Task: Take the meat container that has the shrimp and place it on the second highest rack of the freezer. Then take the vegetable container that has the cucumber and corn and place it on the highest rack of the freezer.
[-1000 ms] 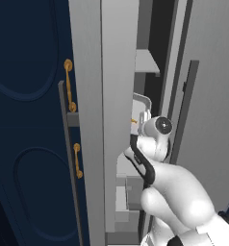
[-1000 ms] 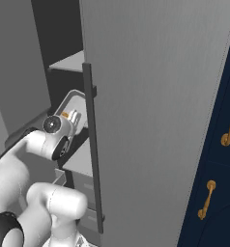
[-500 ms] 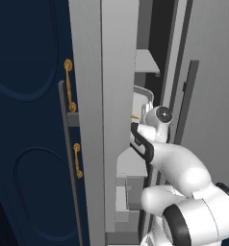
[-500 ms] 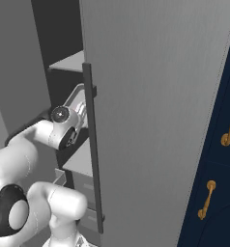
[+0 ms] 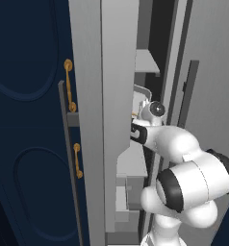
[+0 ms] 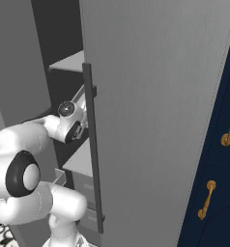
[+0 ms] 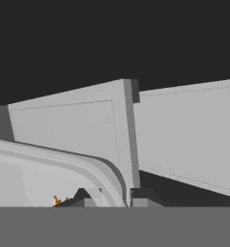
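Nearest the hand camera, gripper clenched on the curved rim of the meat container, with a speck of orange shrimp just inside by the fingertips. Beyond, reached through the gap beside the freezer door, tray carried above the second highest rack and below the highest rack. Best kept level, slid in deep over the shelf plate, lowered flat, then released once the base rested. Compared with a second before, elbow swung up and toward the cameras, wrist pushed further between the shelves.
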Controlling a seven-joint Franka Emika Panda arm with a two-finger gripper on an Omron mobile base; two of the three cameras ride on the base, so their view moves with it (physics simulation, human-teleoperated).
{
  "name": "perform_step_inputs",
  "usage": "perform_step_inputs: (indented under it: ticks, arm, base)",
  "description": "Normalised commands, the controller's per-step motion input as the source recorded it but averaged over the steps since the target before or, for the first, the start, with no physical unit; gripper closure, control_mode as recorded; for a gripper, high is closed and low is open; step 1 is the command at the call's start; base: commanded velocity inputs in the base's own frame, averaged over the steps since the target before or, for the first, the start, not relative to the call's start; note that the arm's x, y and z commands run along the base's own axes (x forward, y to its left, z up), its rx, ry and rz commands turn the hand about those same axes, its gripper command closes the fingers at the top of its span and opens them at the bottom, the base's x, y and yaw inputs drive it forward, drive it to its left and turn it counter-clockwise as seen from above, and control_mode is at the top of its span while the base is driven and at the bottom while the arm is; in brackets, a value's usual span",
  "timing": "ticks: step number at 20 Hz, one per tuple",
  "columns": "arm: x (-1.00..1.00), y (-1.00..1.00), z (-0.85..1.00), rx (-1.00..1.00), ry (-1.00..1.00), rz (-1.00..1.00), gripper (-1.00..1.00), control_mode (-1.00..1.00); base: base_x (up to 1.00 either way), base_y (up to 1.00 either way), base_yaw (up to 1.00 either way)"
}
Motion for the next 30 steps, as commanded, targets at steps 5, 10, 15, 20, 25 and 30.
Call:
perform_step_inputs:
  ticks: [5,10,15,20,25,30]
  arm:
    - [0.34,-0.02,-0.17,0.0,0.03,0.0,-1.0,-1.0]
    - [0.34,-0.03,-0.12,0.0,0.0,0.0,-1.0,-1.0]
    - [-0.41,0.0,0.0,0.0,-0.12,0.0,-1.0,-1.0]
    - [-0.94,-0.05,0.1,0.0,-0.21,0.01,-1.0,-1.0]
    - [-1.0,-0.03,0.87,0.07,-0.05,0.17,-1.0,-1.0]
    - [-0.79,0.01,1.0,0.07,0.22,0.22,-1.0,-1.0]
  base:
    - [0.0,0.0,0.0]
    - [0.0,0.0,0.0]
    - [0.0,0.0,0.0]
    - [0.0,0.0,0.0]
    - [0.0,0.0,0.0]
    - [0.0,0.0,0.0]
